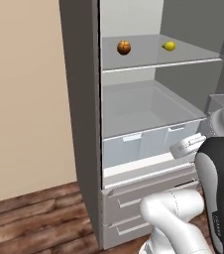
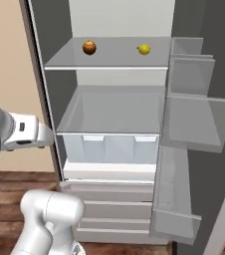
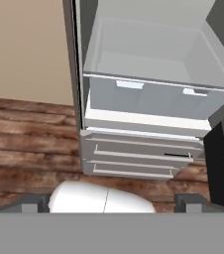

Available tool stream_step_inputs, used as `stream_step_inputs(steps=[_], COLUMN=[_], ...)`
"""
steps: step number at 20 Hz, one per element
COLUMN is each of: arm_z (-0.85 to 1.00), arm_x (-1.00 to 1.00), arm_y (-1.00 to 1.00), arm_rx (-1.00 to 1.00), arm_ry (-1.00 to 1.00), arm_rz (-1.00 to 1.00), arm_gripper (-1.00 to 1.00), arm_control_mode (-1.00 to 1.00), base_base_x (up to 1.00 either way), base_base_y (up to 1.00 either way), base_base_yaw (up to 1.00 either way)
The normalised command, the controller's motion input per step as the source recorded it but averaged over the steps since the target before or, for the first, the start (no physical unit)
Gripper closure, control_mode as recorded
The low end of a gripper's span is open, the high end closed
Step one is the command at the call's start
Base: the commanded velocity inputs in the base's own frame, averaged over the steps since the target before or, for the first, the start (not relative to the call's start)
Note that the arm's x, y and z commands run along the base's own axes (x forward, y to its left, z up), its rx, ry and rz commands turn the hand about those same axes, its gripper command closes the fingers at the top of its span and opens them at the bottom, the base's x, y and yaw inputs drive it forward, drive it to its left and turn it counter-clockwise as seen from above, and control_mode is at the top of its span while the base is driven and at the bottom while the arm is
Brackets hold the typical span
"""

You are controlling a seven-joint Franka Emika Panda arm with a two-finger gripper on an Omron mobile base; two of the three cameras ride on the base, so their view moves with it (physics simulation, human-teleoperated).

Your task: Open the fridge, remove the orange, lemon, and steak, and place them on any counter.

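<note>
Gripper (image 3: 112,201) jaws released and spread wide, grasping nothing — fridge (image 2: 59,124) door open.

In the hand view the two dark finger tips (image 3: 32,204) rise far apart at the bottom, aimed at the fridge's lower crisper bin (image 3: 148,96) and the two outer drawers (image 3: 136,158) below it, above the wood floor (image 3: 29,149). In both base views the hand sits low in front of the fridge, well apart from the food. The orange (image 1: 124,47) rests on the upper shelf (image 1: 158,62), left of centre; the lemon (image 1: 169,46) lies on the same shelf to its right, the two apart and not touching. The door bins (image 2: 191,119) stand at the right — the steak cannot be made out.
</note>
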Motion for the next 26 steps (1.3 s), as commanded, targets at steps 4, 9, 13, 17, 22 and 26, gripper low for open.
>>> stream_step_inputs(steps=[4, 9, 13, 17, 22, 26], arm_z=[0.00, 0.00, 0.00, 0.00, 0.00, 0.00], arm_x=[0.00, 0.00, 0.00, 0.00, 0.00, 0.00], arm_y=[0.00, 0.00, 0.00, 0.00, 0.00, 0.00], arm_rx=[0.00, 0.00, 0.00, 0.00, 0.00, 0.00], arm_ry=[0.00, 0.00, 0.00, 0.00, 0.00, 0.00], arm_rz=[0.00, 0.00, 0.00, 0.00, 0.00, 0.00], arm_gripper=[-1.00, -1.00, -1.00, -1.00, -1.00, -1.00], arm_control_mode=[1.00, 1.00, 1.00, 1.00, 1.00, 1.00], base_base_x=[0.44, 0.60, 0.60, 0.66, 0.58, 0.57], base_base_y=[-0.41, -0.07, -0.04, -0.05, -0.08, -0.02], base_base_yaw=[0.04, 0.02, 0.01, 0.03, 0.03, 0.01])
